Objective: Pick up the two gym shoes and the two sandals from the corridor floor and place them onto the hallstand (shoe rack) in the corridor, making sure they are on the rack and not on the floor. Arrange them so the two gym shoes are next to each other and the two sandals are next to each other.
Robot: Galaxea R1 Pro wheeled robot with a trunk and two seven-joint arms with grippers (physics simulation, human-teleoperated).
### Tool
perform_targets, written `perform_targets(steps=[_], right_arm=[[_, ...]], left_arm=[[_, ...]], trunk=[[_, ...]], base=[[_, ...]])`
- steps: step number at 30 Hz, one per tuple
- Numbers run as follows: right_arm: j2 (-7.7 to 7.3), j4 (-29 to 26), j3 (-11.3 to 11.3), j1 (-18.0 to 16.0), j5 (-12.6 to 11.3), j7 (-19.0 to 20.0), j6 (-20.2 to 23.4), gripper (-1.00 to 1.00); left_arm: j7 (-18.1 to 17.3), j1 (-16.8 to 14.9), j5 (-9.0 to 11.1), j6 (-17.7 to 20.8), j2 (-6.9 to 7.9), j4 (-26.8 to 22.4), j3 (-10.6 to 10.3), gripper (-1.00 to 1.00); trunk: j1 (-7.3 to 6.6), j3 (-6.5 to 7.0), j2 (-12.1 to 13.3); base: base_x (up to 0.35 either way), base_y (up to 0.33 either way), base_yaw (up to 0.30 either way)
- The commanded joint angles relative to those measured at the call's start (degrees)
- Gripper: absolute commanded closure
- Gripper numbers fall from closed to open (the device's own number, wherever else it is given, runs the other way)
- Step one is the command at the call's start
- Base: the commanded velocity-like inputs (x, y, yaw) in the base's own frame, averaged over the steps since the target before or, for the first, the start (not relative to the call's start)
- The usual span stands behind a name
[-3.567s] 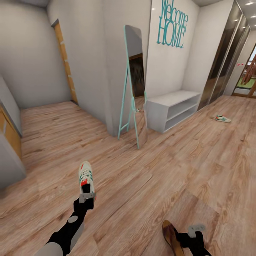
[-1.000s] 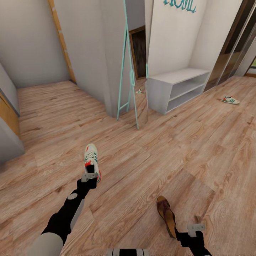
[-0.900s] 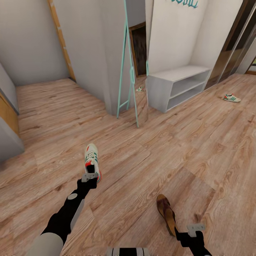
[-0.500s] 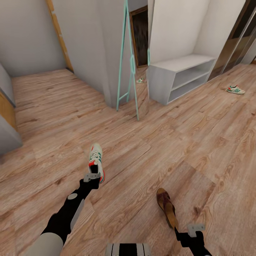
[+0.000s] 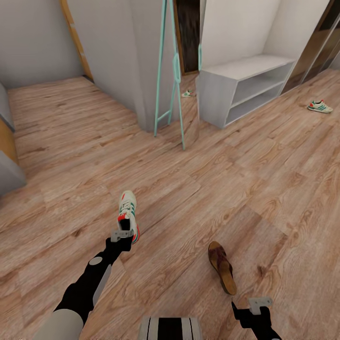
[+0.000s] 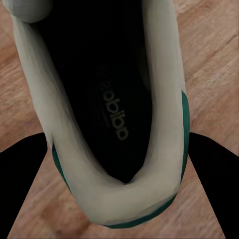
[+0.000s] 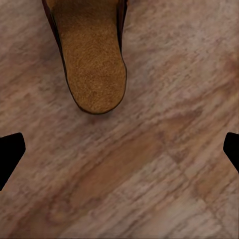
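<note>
One gym shoe (image 5: 127, 212), white with green stripes and a red patch, has its heel between the fingers of my left gripper (image 5: 122, 234), which is shut on it. In the left wrist view the black fingers (image 6: 22, 184) press both sides of the gym shoe's heel (image 6: 114, 119). A brown sandal (image 5: 222, 267) lies on the corridor floor (image 5: 189, 198). My right gripper (image 5: 255, 306) is open just behind it, and the sandal's tan heel (image 7: 94, 59) lies ahead of the spread fingertips (image 7: 10, 154). The other gym shoe (image 5: 320, 106) lies far right. The grey hallstand (image 5: 222, 101) stands against the back wall.
A teal-framed standing mirror (image 5: 171, 71) leans by the wall corner left of the hallstand, with a shoe's reflection (image 5: 187, 93) low in it. Grey cabinets (image 5: 7, 170) stand at the left edge. Dark glossy wardrobe doors (image 5: 321, 42) line the right wall.
The head view has tilted down and shifted. The sandal now lies farther ahead of my right gripper, apart from it. The left gripper keeps the gym shoe.
</note>
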Motion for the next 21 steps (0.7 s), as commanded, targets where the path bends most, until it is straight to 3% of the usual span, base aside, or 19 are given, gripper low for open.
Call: perform_targets(steps=[1, 11, 21], right_arm=[[-0.07, -0.01, 0.1, -0.02, 0.3, 0.06, -0.14, -1.0], [-0.02, -3.78, 0.18, -1.78, 7.13, 0.06, 2.03, -1.0], [0.44, -4.13, 0.18, -6.87, 8.96, 0.11, 9.66, -1.0]], left_arm=[[-0.21, 0.0, 0.06, 0.37, -0.02, -0.1, 0.09, 1.0], [-0.17, -0.07, 0.07, 0.48, -0.04, -0.11, 0.09, 1.0], [-0.19, -0.08, 0.06, 0.48, -0.24, -0.03, 0.08, 1.0]], trunk=[[-0.01, -0.13, -0.01], [-0.01, -0.44, -0.01], [-0.01, -0.46, -0.01]], base=[[0.0, 0.0, 0.0], [0.0, 0.0, 0.0], [0.0, 0.0, 0.0]])
